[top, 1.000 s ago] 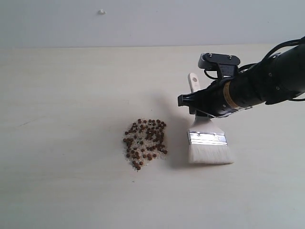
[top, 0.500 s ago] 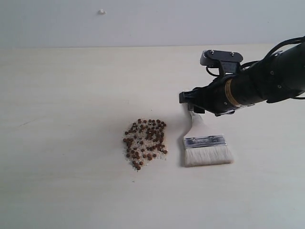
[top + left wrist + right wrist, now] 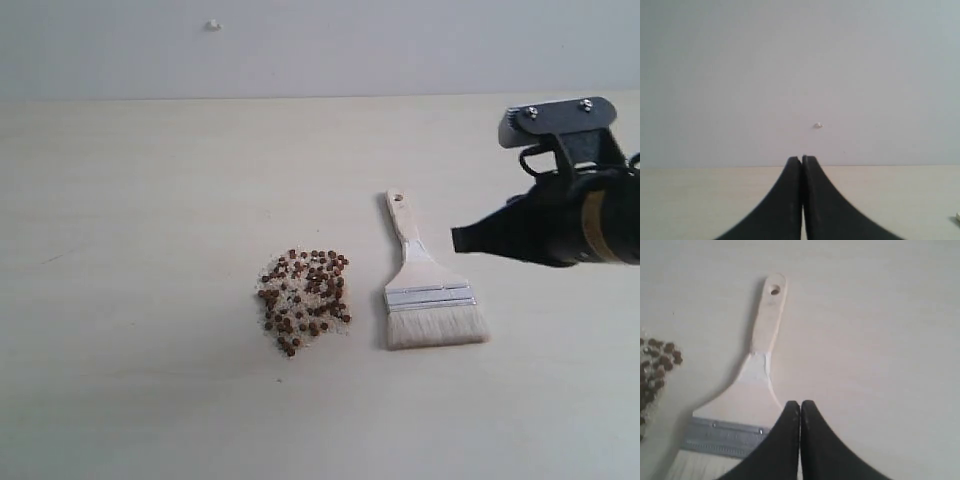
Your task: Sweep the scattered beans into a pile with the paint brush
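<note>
The beans (image 3: 305,301), small reddish-brown ones mixed with whitish grains, lie gathered in one pile on the pale table; part of that pile shows in the right wrist view (image 3: 655,370). The paint brush (image 3: 427,292) lies flat just right of the pile, bristles toward the near edge, its holed handle end pointing away (image 3: 760,345). My right gripper (image 3: 460,240) hangs right of the brush, apart from it, shut with nothing between its fingers (image 3: 800,405). My left gripper (image 3: 801,160) is shut and empty, out of the exterior view.
The light wooden table (image 3: 150,200) runs back to a plain grey wall (image 3: 300,50) that bears a small white mark (image 3: 213,25). The right arm's dark body (image 3: 570,210) fills the right edge of the exterior view.
My right gripper has let go of the brush handle and drawn back to the right. The brush, tilted up a second ago, now lies flat. The pile has not moved.
</note>
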Motion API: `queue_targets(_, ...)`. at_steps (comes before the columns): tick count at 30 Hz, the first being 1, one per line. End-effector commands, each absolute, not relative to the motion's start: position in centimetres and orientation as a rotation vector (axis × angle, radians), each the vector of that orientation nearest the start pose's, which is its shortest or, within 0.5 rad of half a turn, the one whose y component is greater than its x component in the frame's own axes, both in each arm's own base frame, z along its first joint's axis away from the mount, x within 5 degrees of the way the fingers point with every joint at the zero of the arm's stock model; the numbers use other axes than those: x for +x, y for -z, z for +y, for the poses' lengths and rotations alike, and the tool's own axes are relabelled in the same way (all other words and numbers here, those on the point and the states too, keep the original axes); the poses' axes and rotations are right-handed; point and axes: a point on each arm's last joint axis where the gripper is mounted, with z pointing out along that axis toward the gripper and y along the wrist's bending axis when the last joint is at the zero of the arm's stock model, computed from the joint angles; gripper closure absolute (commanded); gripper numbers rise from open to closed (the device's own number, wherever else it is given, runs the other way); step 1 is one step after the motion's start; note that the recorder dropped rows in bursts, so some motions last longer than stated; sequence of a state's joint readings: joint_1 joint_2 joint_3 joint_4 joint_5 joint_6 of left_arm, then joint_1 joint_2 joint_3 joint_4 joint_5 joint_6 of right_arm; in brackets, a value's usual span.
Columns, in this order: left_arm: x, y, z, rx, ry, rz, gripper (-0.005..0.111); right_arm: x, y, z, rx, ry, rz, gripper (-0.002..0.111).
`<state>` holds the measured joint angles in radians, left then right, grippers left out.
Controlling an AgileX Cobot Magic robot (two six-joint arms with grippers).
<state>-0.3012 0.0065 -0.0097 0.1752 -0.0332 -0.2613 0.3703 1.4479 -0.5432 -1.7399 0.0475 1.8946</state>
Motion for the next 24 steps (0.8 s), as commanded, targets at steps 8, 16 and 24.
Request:
queue_targets(8,5.2,-22.2,-1.7,0.157,0.323,1.427,0.107,16.3,-22.2,6.6,-0.291,-0.315,2.103,0.108)
queue_targets(16,5.2,-22.2,-1.7,0.157,0.323,1.427,0.107,10.8,-25.0,5.7,-0.345,-0.478,1.823,0.108)
queue_targets(24,5.2,-22.2,-1.7,0.157,0.323,1.427,0.107,7.6,-22.2,4.5,-0.353,-0.487,1.739,0.108)
